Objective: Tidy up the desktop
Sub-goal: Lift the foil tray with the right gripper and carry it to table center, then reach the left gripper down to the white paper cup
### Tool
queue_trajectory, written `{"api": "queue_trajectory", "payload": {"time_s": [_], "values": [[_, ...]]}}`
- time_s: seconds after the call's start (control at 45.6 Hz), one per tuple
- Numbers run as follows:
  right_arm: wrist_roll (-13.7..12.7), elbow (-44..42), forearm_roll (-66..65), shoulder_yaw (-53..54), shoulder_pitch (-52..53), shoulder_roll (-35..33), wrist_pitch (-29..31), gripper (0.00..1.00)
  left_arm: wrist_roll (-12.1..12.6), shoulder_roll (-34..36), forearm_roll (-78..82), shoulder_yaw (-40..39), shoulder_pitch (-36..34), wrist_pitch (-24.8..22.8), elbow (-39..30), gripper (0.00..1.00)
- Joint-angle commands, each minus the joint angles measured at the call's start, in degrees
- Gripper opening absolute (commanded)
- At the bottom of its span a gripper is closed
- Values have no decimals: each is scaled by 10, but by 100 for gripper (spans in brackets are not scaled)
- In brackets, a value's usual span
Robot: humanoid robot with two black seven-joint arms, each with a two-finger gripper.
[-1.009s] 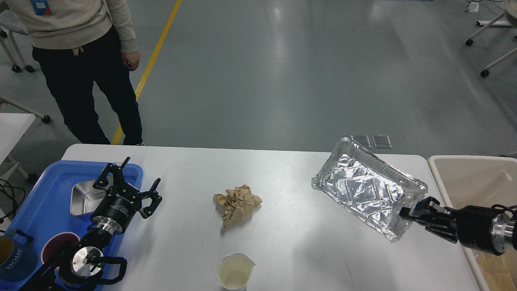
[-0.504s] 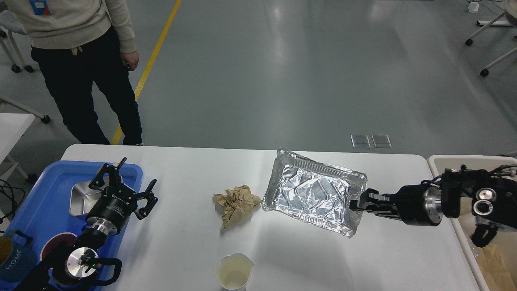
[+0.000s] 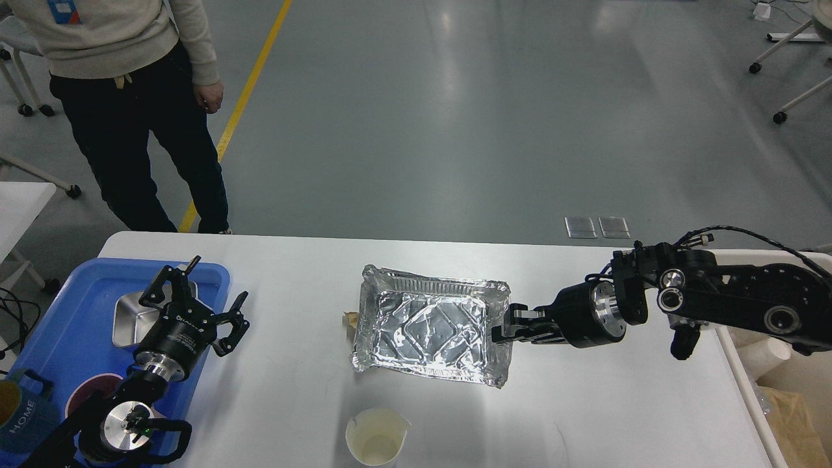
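The white desktop (image 3: 292,273) fills the lower view. My right gripper (image 3: 504,328) is shut on the right rim of a crumpled foil tray (image 3: 429,325) and holds it over the middle of the desktop. The tray covers a crumpled brown paper ball; only a corner of the paper (image 3: 350,318) shows at its left edge. A clear plastic measuring cup (image 3: 377,437) stands near the front edge. My left gripper (image 3: 205,296) is open and empty over the right edge of the blue tray (image 3: 71,312).
The blue tray holds a steel dish (image 3: 130,315), a dark red cup (image 3: 88,398) and a blue "HOME" mug (image 3: 23,413). A beige bin (image 3: 777,370) stands at the right. A person (image 3: 130,84) stands beyond the far left corner.
My right arm has swung left, carrying the foil tray from the right side to the middle, over the brown paper ball. My left gripper drew back slightly.
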Motion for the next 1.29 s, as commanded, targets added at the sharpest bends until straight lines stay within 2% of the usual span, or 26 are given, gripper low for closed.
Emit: {"api": "queue_trajectory", "payload": {"time_s": [0.0, 0.132, 0.263, 0.351, 0.658, 0.746, 0.811, 0.943, 1.14, 1.272], "values": [[0, -10, 2, -2, 5, 12, 1, 0, -30, -1, 37, 0, 2, 4, 0, 97], [-1, -11, 2, -9, 10, 15, 1, 0, -52, -1, 46, 0, -1, 18, -2, 97], [-1, -11, 3, -9, 13, 15, 1, 0, -49, 7, 49, 0, -5, 20, -6, 97], [-1, -11, 2, -10, 13, 13, 1, 0, -41, 27, 51, 4, -2, 41, -47, 96], [-1, -15, 0, -10, 13, 22, -2, 0, -22, 207, 50, 116, 0, 177, -235, 96], [-1, -15, 0, -10, 13, 23, -4, 0, -13, 275, 50, 169, -1, 214, -265, 96], [-1, -15, 0, -10, 13, 25, -4, 0, 0, 318, 50, 202, -3, 225, -280, 96], [-1, -16, -1, -10, 13, 27, -4, 0, 31, 420, 50, 218, 4, 218, -303, 97], [-1, -15, -1, -11, 13, 21, -4, 0, 18, 526, 73, 215, 10, 178, -329, 96], [0, -14, -1, -10, 13, 13, -4, 0, 6, 589, 119, 218, 10, 176, -366, 96]]}}
